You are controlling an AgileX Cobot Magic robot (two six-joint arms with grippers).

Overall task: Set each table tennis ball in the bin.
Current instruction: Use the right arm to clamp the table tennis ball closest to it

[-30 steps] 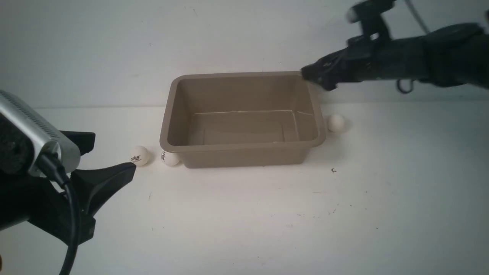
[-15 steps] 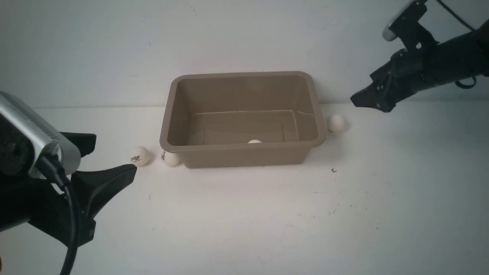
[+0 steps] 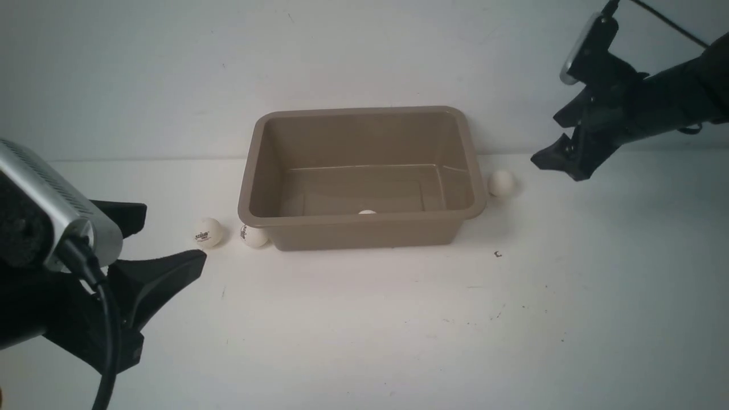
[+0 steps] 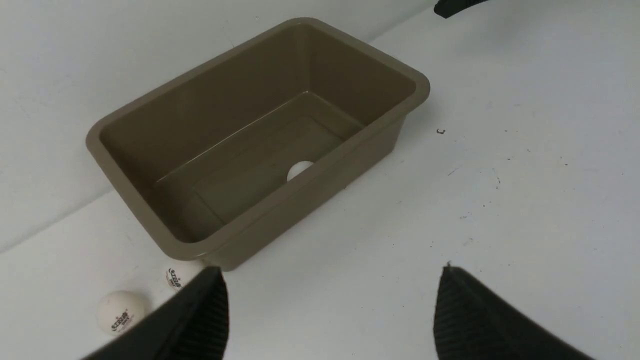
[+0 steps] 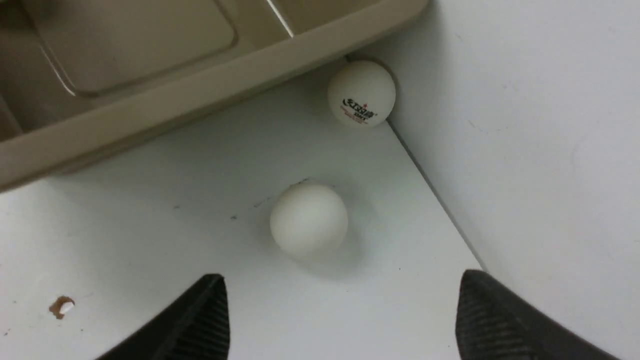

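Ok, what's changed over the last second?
The right gripper swung rightward off the bin and now hangs open near the right-side ball. A new ball appeared in the bin, then rolled slightly left. The left gripper, the two left-side balls and the bin stayed put.

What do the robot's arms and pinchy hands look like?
The left arm and the right arm are black. The left gripper and the right gripper each have two black, wedge-shaped fingers with ribbed inner faces. Each wrist carries a silver camera box with a black cable.
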